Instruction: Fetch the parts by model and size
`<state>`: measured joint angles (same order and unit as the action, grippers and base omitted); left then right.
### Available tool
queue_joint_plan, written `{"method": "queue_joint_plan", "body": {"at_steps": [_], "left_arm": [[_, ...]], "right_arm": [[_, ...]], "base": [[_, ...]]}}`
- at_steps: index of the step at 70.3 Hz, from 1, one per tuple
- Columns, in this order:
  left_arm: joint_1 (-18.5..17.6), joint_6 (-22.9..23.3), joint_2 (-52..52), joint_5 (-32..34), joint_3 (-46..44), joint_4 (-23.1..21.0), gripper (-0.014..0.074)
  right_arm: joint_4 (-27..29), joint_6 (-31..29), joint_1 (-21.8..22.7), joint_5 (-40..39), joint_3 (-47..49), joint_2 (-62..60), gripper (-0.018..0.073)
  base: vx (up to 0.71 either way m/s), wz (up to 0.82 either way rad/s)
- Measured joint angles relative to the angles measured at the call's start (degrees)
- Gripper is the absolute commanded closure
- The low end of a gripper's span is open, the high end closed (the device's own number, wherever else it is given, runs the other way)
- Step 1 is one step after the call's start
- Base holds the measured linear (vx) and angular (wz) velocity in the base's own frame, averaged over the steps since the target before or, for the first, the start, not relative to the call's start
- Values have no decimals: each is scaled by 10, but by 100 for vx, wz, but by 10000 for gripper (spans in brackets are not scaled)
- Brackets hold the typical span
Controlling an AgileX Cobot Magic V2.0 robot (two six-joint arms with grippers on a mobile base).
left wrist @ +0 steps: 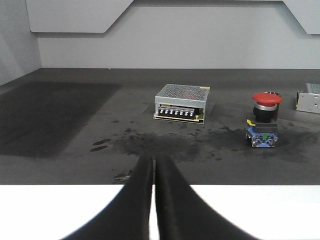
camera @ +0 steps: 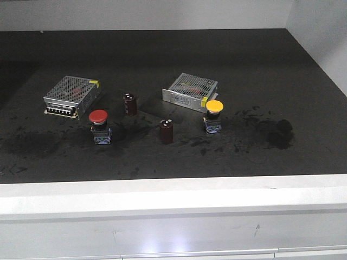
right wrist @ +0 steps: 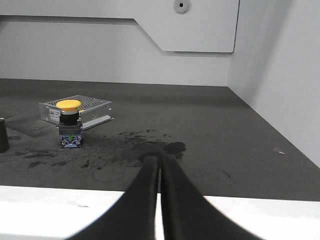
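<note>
2 push-button switches are wanted, and neither has been picked up yet. The red-capped switch (camera: 100, 127) is seen upright on the dark work surface (camera: 227, 54), just in front of the left perforated metal box (camera: 72, 95). The yellow-capped switch (camera: 213, 116) is seen upright just in front of the right perforated metal box (camera: 191, 91). 2 dark red capacitors (camera: 129, 104) (camera: 166, 131) are set between the switches, touching neither. The left gripper (left wrist: 153, 161) is held back at the near edge of the surface, its jaws closed on nothing, with the red-capped switch ahead and to its right. The right gripper (right wrist: 160, 158) is likewise closed and empty, with the yellow-capped switch ahead and to its left. Nothing of the task is judged done: both approaches, both grasps and both deliveries are left, and the jaws must be opened first.
</note>
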<state>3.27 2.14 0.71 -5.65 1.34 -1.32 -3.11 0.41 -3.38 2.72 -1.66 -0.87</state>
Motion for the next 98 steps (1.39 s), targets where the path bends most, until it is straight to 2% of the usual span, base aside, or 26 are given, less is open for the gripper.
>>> {"method": "queue_joint_plan", "body": {"at_steps": [84, 98], "left_arm": [[0, 0, 0, 1, 0, 0, 603], [0, 0, 0, 38, -3, 0, 603]], "right_arm": [[0, 0, 0, -1, 0, 0, 569], [-4, 0, 0, -27, 3, 0, 569]], "base": [[0, 0], [0, 0]]}}
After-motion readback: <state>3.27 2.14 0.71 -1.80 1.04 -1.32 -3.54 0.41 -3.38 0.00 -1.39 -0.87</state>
